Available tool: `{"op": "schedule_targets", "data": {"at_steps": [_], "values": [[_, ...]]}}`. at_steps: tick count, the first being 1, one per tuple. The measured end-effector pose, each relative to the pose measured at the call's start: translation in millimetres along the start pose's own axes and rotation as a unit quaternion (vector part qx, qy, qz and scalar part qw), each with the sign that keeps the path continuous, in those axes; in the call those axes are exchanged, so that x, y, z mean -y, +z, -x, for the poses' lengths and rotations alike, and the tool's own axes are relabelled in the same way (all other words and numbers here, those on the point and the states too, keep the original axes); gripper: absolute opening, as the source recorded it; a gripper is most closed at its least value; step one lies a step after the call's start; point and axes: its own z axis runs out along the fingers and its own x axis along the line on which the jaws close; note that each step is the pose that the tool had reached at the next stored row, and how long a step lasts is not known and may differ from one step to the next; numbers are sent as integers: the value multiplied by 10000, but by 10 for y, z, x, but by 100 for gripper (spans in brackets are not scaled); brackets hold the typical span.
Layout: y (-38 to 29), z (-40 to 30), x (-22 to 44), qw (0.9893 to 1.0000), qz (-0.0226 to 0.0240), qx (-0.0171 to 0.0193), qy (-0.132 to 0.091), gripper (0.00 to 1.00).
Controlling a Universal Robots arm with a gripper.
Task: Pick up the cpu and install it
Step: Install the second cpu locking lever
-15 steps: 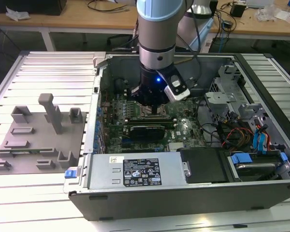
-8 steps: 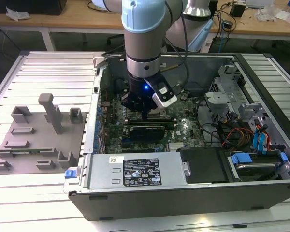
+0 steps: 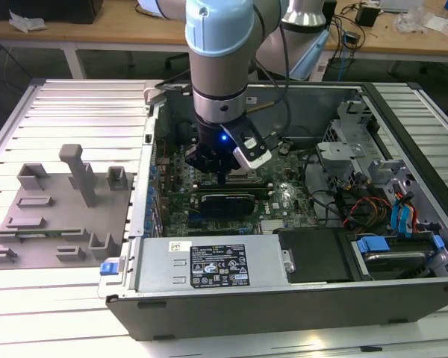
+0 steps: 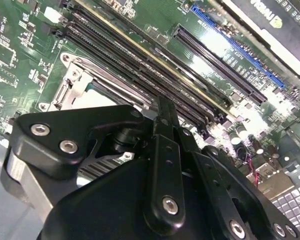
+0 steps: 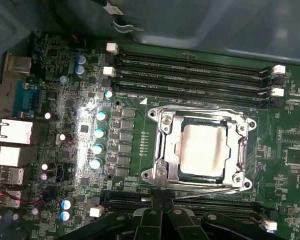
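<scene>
The cpu (image 5: 202, 150), a flat square chip with a pale silver top, lies inside the metal socket frame (image 5: 162, 150) on the green motherboard. My gripper (image 5: 162, 200) hangs low over the board just beside one edge of the socket, its two black fingers pressed together with nothing between them. In the second wrist view the gripper (image 4: 162, 105) points down next to the socket frame (image 4: 72, 92) and the memory slots. In the exterior view the gripper (image 3: 222, 177) is deep inside the open computer case (image 3: 284, 306), over the middle of the board.
Memory slots (image 5: 190, 70) flank the socket on two sides. A power supply (image 3: 209, 265) lines the case's near wall. Drive bays and coloured cables (image 3: 381, 201) stand at the exterior view's right. A grey fixture plate with blocks (image 3: 60, 216) lies outside the case, left.
</scene>
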Motion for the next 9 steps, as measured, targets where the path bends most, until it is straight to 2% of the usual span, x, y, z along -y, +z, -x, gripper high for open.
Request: {"op": "schedule_targets", "data": {"at_steps": [1,2,3,4,5,7,9], "values": [[6,-25,4,10000,14,2,1,11],[20,-79,8,10000,43,5,3,11],[35,-116,21,10000,95,10,6,11],[42,-131,30,9999,150,15,9,11],[48,-141,43,9997,238,24,15,11],[55,-143,65,9994,338,34,22,11],[65,-144,83,9992,388,39,26,11]]}}
